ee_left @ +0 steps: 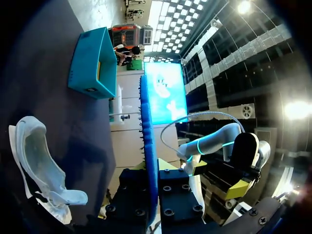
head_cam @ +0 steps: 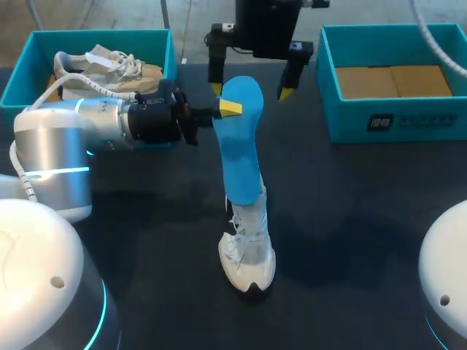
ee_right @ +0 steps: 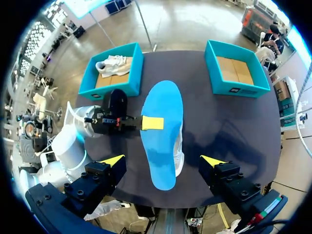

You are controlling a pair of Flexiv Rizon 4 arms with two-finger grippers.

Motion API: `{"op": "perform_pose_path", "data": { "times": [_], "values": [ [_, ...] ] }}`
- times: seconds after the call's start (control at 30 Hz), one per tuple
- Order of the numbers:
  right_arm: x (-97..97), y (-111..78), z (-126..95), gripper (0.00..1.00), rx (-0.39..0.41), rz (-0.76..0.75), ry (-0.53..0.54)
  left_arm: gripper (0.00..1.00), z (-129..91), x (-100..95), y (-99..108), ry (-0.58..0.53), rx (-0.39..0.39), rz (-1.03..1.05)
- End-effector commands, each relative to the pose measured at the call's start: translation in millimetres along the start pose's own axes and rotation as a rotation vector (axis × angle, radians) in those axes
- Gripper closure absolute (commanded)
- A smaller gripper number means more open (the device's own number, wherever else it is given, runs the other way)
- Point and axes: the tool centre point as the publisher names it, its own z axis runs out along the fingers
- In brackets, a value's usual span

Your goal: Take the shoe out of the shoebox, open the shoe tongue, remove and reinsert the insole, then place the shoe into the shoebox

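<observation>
A white shoe [head_cam: 248, 257] rests on the dark table, toe toward the near edge. A blue insole [head_cam: 241, 149] is held in the air above it, clear of its opening. My left gripper [head_cam: 228, 108] comes in from the left and is shut on the insole's upper part. The left wrist view shows the insole [ee_left: 148, 141] edge-on between its fingers, with the shoe [ee_left: 36, 163] beside it. My right gripper [head_cam: 250, 91] hangs open above the insole's top end, one finger on each side, touching nothing. From the right wrist, the insole [ee_right: 163, 141] lies ahead between the spread fingertips [ee_right: 113, 160].
A teal shoebox [head_cam: 20, 76] at the back left holds a beige shoe [head_cam: 109, 69]. A second teal box [head_cam: 350, 120] at the back right shows only its cardboard floor. My left arm [head_cam: 66, 135] stretches across the table's left side.
</observation>
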Motion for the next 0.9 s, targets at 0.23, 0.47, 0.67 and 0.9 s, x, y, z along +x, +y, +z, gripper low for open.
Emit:
{"op": "perform_pose_path", "data": {
  "times": [0.23,0.47,0.67,0.9],
  "values": [
    [7.1,4.8,3.2,0.00,0.008,-0.002,-0.057,1.00,-0.1,-0.6,0.3,0.000,0.000,0.001],
    [8.5,5.2,4.9,0.00,0.021,-0.006,-0.067,1.00,-0.1,-0.6,0.3,0.000,0.000,0.001],
    [10.0,6.4,5.6,0.00,0.022,-0.020,-0.049,1.00,-0.1,-0.6,0.3,0.000,0.000,0.001],
    [1.9,7.3,3.8,0.00,0.025,-0.020,0.058,1.00,-0.1,-0.6,0.3,0.000,0.000,0.001]
  ]
}}
